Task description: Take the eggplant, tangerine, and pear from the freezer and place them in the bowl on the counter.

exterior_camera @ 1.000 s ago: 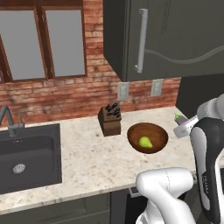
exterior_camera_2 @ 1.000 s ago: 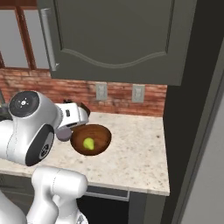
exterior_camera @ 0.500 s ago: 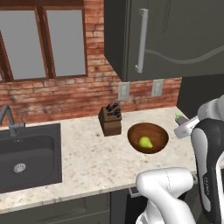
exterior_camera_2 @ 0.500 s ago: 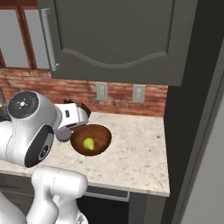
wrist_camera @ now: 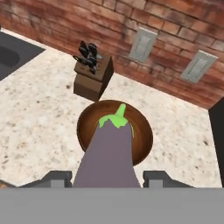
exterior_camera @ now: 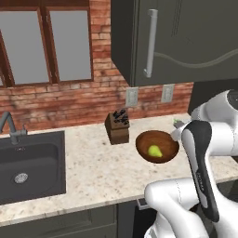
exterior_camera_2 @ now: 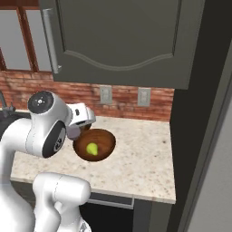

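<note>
Eggplant (wrist_camera: 109, 153): clamped in end effector (wrist_camera: 107, 179), lower centre of hand view, poised above bowl (wrist_camera: 87, 131) on counter (wrist_camera: 39, 109). Pear (exterior_camera: 155, 151) already in bowl. Risk: released off-centre, eggplant may strike rim and roll off.

Left base view: high up, behind arm on left, looks forward and down at counter (exterior_camera: 88, 172), sink (exterior_camera: 28, 165), brick wall.
Right base view: behind arm on right, looks down at counter end by tall dark side panel.
Hand view: close, looks down over bowl (wrist_camera: 85, 127), knife block (wrist_camera: 92, 74) behind.
All three share bowl, counter, wall sockets.
</note>
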